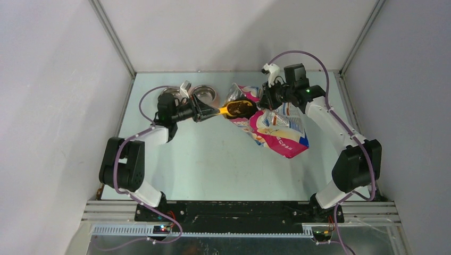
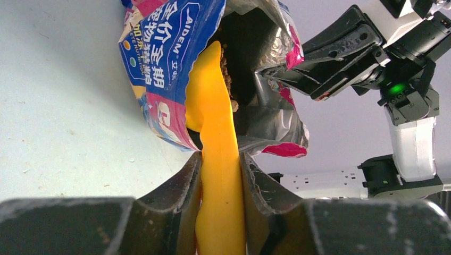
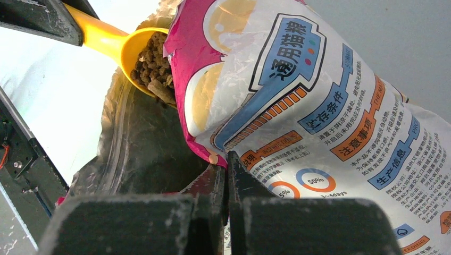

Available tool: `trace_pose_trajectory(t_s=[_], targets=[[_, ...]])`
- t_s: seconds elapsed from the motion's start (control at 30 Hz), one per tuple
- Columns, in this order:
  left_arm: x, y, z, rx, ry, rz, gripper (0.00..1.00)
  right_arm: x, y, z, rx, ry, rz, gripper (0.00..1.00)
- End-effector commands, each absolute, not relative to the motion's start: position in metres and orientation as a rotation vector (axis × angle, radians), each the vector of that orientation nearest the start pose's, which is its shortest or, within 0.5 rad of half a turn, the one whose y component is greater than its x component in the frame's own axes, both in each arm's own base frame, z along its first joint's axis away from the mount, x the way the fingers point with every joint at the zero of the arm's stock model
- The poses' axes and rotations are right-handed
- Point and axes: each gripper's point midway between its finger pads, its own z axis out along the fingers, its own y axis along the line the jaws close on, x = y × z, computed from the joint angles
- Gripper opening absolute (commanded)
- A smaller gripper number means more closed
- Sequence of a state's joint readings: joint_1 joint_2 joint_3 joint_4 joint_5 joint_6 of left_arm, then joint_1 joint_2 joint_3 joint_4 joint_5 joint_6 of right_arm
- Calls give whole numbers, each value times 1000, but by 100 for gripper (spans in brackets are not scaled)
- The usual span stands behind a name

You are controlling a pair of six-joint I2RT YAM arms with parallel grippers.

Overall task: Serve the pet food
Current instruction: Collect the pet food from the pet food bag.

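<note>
Kibble (image 3: 154,74) is brown, scoop (image 3: 106,40) orange, bag (image 3: 319,106) pink-blue-white.

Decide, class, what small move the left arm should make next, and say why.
Probably draw the scoop back out of the bag, kept level. The left gripper is shut on its handle, its cup in the bag's mouth holds kibble, and the right gripper pinches the bag's edge, holding it open. The steel bowls wait just beside the left wrist.
</note>
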State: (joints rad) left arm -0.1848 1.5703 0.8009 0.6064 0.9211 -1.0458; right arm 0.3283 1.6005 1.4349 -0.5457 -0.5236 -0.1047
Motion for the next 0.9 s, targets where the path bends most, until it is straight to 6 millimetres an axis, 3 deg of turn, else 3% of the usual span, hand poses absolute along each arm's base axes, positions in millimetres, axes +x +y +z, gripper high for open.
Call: trace_pose_trajectory(t_s=[0.0,0.33,0.53,0.67,0.87], targets=[[345,-231,226,2,1916,-1655,0,375,206,217,-734,2145,648,0],[339,-231,256,-16,1732,-1878,0,373,198,206,-717,2180,668,0],[335,-229,252,-32,1746,-1875,0,383,190,205,-667,2180,647,0],[339,-224,242,-75,1780,-1840,0,391,182,205,-612,2183,646,0],[344,-214,243,-111,1773,-1832,0,397,170,208,-554,2187,660,0]])
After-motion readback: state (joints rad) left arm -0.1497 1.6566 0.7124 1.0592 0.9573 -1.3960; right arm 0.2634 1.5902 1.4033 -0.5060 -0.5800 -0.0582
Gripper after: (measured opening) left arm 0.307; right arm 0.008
